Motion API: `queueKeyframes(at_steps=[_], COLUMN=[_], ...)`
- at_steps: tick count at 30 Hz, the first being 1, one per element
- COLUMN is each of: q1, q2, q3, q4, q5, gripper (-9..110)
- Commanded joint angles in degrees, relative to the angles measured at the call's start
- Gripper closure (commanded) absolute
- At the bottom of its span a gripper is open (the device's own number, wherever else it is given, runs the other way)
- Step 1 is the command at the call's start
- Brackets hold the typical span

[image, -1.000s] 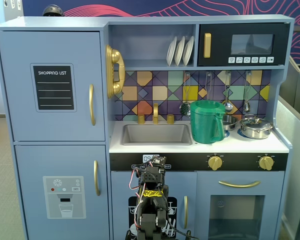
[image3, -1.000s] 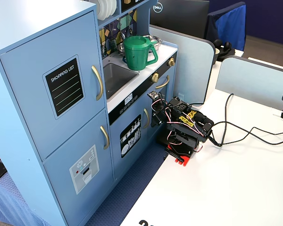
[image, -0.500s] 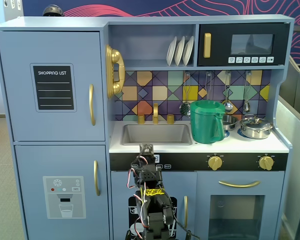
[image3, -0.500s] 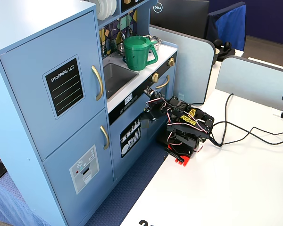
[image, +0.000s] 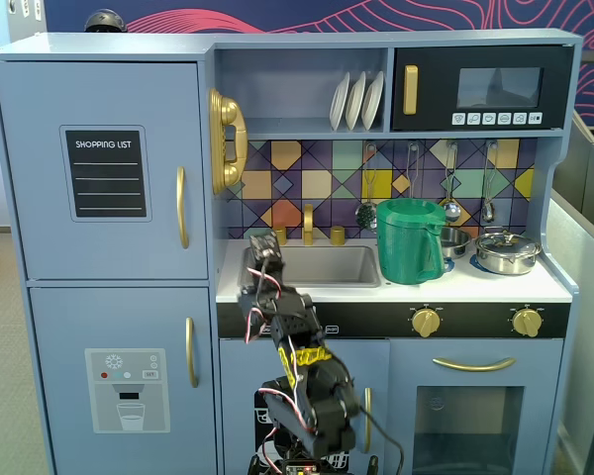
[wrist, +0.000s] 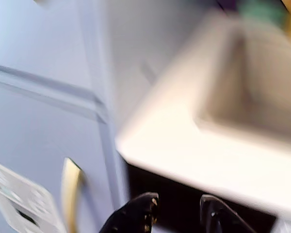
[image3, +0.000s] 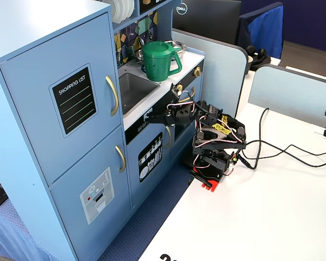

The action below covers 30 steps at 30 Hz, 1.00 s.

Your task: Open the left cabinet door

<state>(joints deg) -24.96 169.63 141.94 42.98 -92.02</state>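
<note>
Risk here lies mostly in the aim: the claw [image: 265, 249] hovers in front of the sink [image: 322, 265], holding nothing, its two fingers a little spread as the wrist view shows them, while the left cabinet door [image: 104, 168] with its chalkboard panel sits shut, up and to the left of the claw in a fixed view. Its gold handle [image: 181, 207] is above and left of the claw, and a second handle [image: 191, 351] on the lower door [image: 129, 371] hangs below and left, so a low sweep could hook the wrong door. The counter [image3: 152, 100] edge just by the claw could also catch a finger. The wrist view is badly blurred; but the fingertips, the sink, the counter edge and one handle [wrist: 70, 191] show, and it can be told there as the lower door's.
</note>
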Motion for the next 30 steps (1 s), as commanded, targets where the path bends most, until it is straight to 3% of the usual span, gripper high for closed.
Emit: queueKeyframes(at_steps=[1, 8, 18, 30], q1=[-5.1, -10.2, -19.78, -15.03], q2=[-8.09, -19.51, -21.09, -22.59], q3=[-13.97, -25.05, -21.27, -20.92], q4=[-4.66, -13.27, -32.96, -32.43], q5=[-1.41, -4.48, -14.68, -6.94], gripper=[98, 90, 89, 90])
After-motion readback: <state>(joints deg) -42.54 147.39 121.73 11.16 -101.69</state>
